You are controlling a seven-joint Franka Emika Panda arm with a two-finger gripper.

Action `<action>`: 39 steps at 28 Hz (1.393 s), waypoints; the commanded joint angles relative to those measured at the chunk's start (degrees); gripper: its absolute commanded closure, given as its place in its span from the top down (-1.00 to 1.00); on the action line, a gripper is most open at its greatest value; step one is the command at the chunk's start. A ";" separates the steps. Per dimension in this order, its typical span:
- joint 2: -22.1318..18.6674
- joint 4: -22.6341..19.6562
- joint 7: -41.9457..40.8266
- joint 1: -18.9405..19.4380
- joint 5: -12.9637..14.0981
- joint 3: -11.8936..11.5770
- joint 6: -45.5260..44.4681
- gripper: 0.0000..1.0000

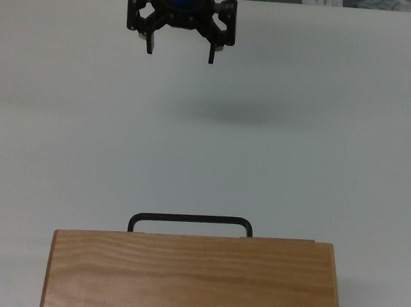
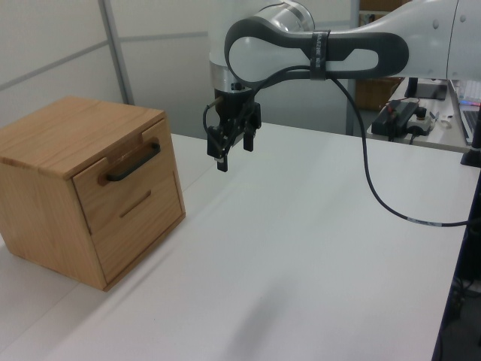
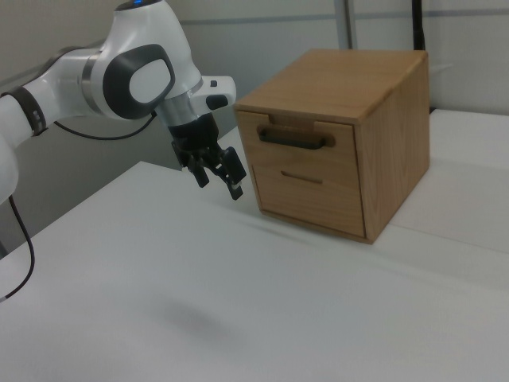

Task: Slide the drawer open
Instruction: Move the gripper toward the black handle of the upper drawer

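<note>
Hovering at the top view's upper edge, the gripper (image 1: pixel 180 53) has its fingers spread with nothing between them, well apart from the handle (image 1: pixel 190 222) poking out past the cabinet top (image 1: pixel 192 279) at the bottom. Left view: drawer (image 2: pixel 126 180) sits flush in the cabinet (image 2: pixel 45 180) on the table (image 2: pixel 301 248), gripper (image 2: pixel 233 156) above the table to its right. Right view: gripper (image 3: pixel 216 183) hangs near the drawer (image 3: pixel 296 150), not touching, on its left.

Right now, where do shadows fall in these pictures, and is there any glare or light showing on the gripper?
Top view: a soft dark shadow smudge on the white table below the gripper, which shows a blue light. Left view: the wooden cabinet casts a faint shadow along its base. Right view: a faint smudge on the table; no strong glare anywhere.
</note>
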 commanded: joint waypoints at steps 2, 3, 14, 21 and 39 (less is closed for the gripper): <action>-2.37 -1.59 -1.48 -0.49 1.40 0.40 -0.53 1.00; -2.37 -1.59 -1.48 -0.49 1.40 0.40 -0.53 1.00; -2.10 -1.68 -0.17 -0.58 3.33 0.14 -0.01 1.00; -1.58 -1.68 7.21 -0.93 4.30 0.22 2.28 1.00; 2.46 -1.95 62.22 -0.85 -3.95 0.66 21.79 1.00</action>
